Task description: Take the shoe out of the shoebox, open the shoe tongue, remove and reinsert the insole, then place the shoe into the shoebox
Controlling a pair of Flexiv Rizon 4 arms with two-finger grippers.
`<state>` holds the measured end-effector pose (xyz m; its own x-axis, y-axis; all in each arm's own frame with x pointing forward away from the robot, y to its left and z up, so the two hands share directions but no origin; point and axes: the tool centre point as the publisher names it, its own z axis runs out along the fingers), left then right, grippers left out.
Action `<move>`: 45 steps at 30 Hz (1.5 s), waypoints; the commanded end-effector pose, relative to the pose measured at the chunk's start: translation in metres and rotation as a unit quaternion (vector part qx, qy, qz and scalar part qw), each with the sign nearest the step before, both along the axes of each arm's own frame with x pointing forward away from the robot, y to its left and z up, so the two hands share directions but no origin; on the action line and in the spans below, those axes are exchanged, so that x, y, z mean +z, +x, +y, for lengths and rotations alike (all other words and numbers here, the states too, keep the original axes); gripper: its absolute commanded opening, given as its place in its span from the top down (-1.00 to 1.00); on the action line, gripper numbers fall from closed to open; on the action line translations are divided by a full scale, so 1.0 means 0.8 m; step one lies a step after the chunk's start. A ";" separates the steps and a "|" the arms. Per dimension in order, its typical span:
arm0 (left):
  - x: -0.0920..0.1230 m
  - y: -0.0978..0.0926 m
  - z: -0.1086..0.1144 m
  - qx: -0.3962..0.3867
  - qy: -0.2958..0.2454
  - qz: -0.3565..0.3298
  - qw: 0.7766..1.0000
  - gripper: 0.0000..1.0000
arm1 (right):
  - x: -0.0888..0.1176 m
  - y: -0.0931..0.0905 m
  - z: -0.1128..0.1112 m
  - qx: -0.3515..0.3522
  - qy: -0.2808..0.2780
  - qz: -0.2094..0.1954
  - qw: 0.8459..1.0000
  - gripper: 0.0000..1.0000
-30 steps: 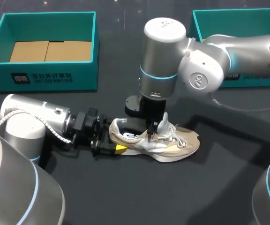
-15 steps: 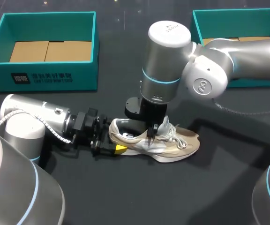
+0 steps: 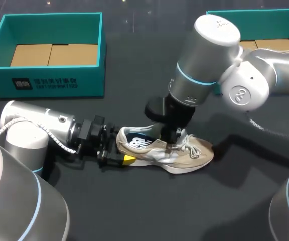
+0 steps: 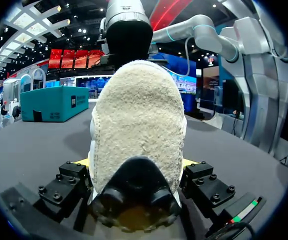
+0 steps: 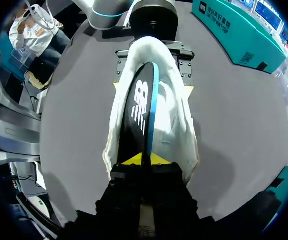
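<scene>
Head view gives you the beige and white mesh sneaker (image 3: 184, 155) lying on its sole on the dark grey table (image 3: 134, 211), near the middle, with its heel toward your left arm (image 3: 39, 125) and its toe pointing the other way. Your left gripper (image 3: 120, 149) comes in low and level from that side, and its fingers are closed on the heel from both sides, with one yellow tip showing against the sole. In the left wrist view you see the fuzzy heel of the sneaker (image 4: 136, 125) filling the space between the fingers of that gripper (image 4: 136, 162), touching both. Your right arm (image 3: 209, 55) leans in from above, with its gripper (image 3: 172, 145) down at the tongue and laces. In the shoe's opening you can see the dark blue insole with white print (image 3: 137, 141). The right wrist view shows you that insole (image 5: 139, 110) standing on edge inside the sneaker (image 5: 176, 125), its near end pinched between the two yellow tips of the right gripper (image 5: 144, 160). At the far left of the table sits a teal open-topped box with brown card lining (image 3: 44, 70), well apart from the shoe. A second teal box (image 3: 255, 22) sits at the far right, partly behind your right arm.
</scene>
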<state>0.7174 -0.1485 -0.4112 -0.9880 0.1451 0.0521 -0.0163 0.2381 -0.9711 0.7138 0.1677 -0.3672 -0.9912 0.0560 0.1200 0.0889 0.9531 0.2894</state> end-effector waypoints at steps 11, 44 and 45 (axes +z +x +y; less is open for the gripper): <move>-0.003 0.002 0.000 0.000 0.000 0.000 1.000 1.00 | 0.014 0.008 -0.009 0.044 0.104 -0.011 0.994 1.00; -0.003 0.002 0.000 0.000 0.000 0.000 1.000 1.00 | 0.050 0.013 0.066 0.077 0.084 0.034 0.993 0.16; -0.003 0.002 0.000 0.000 0.000 0.000 1.000 1.00 | 0.050 0.013 0.065 0.067 0.081 0.038 0.994 0.13</move>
